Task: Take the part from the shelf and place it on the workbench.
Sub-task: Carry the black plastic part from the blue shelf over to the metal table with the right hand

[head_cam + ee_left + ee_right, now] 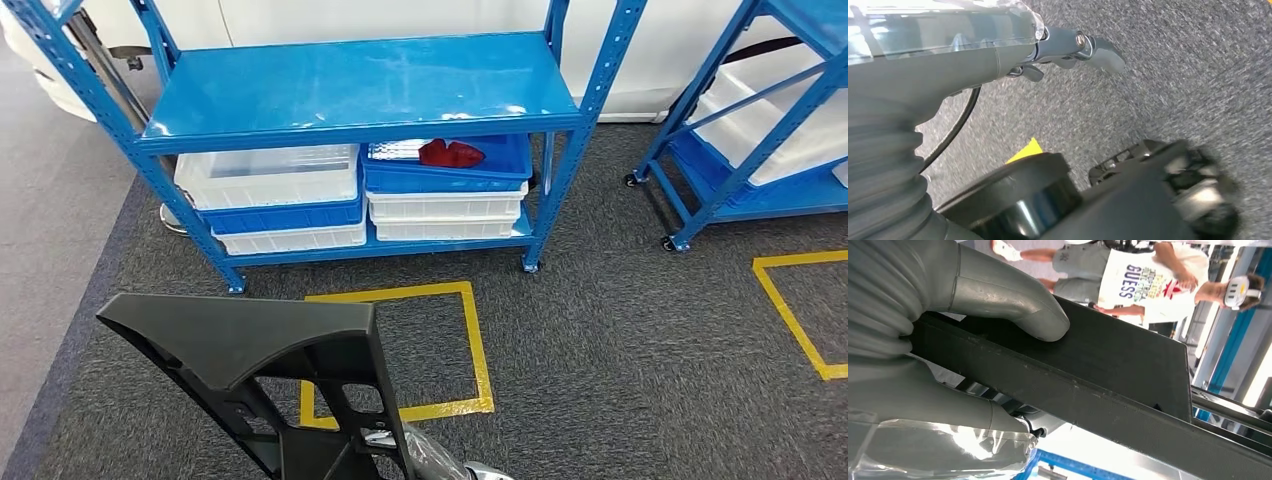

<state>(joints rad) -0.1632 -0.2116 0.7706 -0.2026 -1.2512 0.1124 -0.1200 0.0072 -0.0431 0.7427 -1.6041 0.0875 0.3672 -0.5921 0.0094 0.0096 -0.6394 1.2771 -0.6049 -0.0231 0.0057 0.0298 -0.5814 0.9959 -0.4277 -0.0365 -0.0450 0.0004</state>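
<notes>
Beyond the right robot hand gripping the black part, a blue bin held a red piece; left robot hand hung loose.

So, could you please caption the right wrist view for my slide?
Right hand grips flat black plastic part; a person stands behind.

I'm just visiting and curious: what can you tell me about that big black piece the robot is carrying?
The black part looks like matte moulded plastic: a flat, roughly triangular panel with ribs and cut-out openings on the side nearer the robot. It is held tilted above the grey carpet, in front of the blue shelf. The right hand grips it, the thumb pressing on its broad textured face and fingers underneath. Nothing else touches it.
</notes>
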